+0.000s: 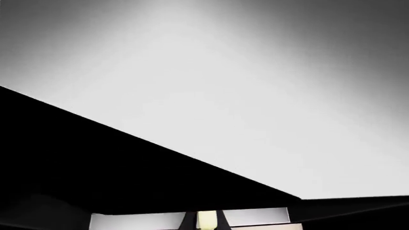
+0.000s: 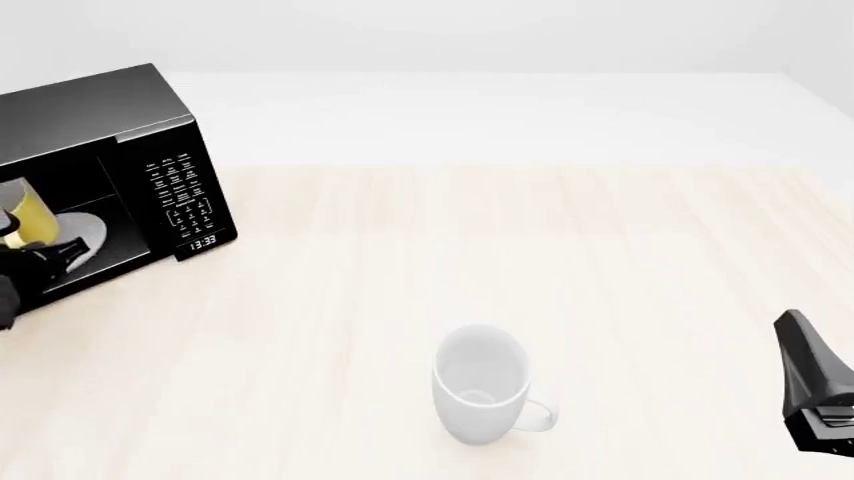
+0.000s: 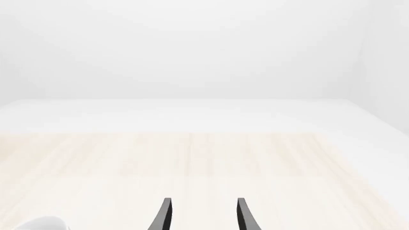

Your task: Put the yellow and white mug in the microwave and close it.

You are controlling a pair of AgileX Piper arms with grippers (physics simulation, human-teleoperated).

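Observation:
The black microwave [image 2: 100,110] stands at the table's far left with its cavity open toward me; its door is out of view. Inside, the yellow and white mug [image 2: 32,216] sits tilted above the round white plate [image 2: 84,233]. My left gripper [image 2: 12,246] reaches into the cavity at the frame's left edge. In the left wrist view a yellow strip of the mug [image 1: 206,218] shows pinched between the two dark fingers of the left gripper [image 1: 206,222], so it is shut on the mug. My right gripper [image 3: 204,215] hangs open and empty at the near right [image 2: 817,392].
A larger all-white mug [image 2: 481,385] stands upright on the light wooden table [image 2: 561,250] near the front middle, handle to the right; its rim shows in the right wrist view [image 3: 39,224]. The microwave's keypad [image 2: 178,185] and clock [image 2: 203,242] face me.

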